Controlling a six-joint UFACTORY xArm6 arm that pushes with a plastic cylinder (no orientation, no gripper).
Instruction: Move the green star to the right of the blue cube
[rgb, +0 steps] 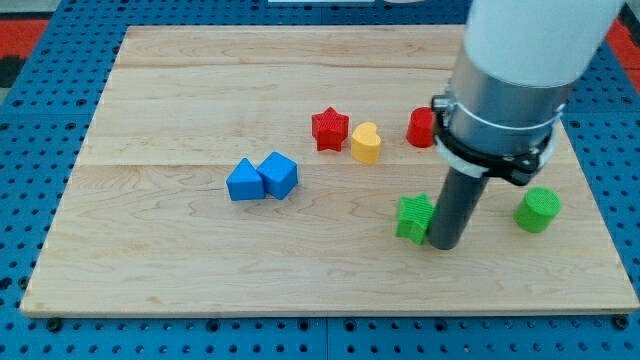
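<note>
The green star (411, 217) lies on the wooden board at the view's lower right. My tip (443, 244) stands right against the star's right side, touching it. The blue cube (280, 175) sits near the board's middle, well to the left of the star. A second blue block (244, 182), with slanted faces, touches the cube's left side.
A red star (329, 129) and a yellow heart (366, 142) lie above the green star. A red block (421, 128) is partly hidden behind my arm. A green cylinder (538, 209) stands at the right. The board's edge (320, 311) runs along the bottom.
</note>
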